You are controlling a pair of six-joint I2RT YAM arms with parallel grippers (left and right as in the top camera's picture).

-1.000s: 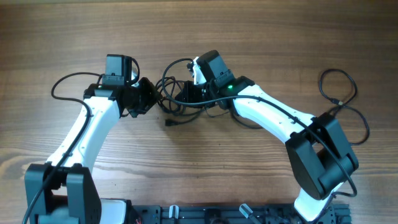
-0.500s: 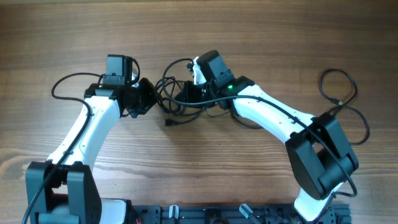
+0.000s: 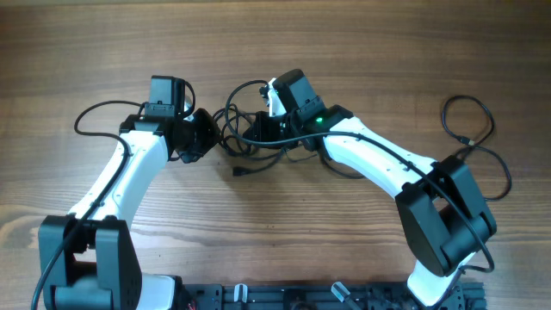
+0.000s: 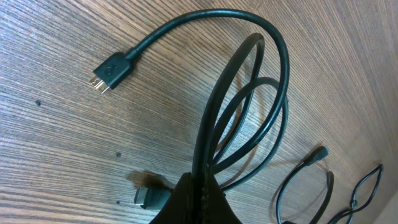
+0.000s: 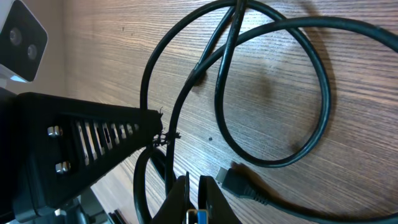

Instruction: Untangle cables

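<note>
Overhead, left gripper (image 3: 211, 140) & right gripper (image 3: 256, 131) cover pt of the cables (image 3: 234, 142). In the 2 wrist views we see fingers cut off at btm edge; right's grip unclear.

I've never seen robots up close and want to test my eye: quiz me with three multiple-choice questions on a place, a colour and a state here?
1. Where is the knotted cable bundle? A) between the left arm and the right arm B) at the table's far left edge C) under the left arm's base
2. What colour is that bundle? A) white B) red C) black
3. The left arm's fingers are: A) wide open B) closed on cable strands C) out of view
Answers: 1 A, overhead shows it between the arms; 2 C, every view shows black cords; 3 B, the left wrist view shows strands entering the pinched fingers.
</note>
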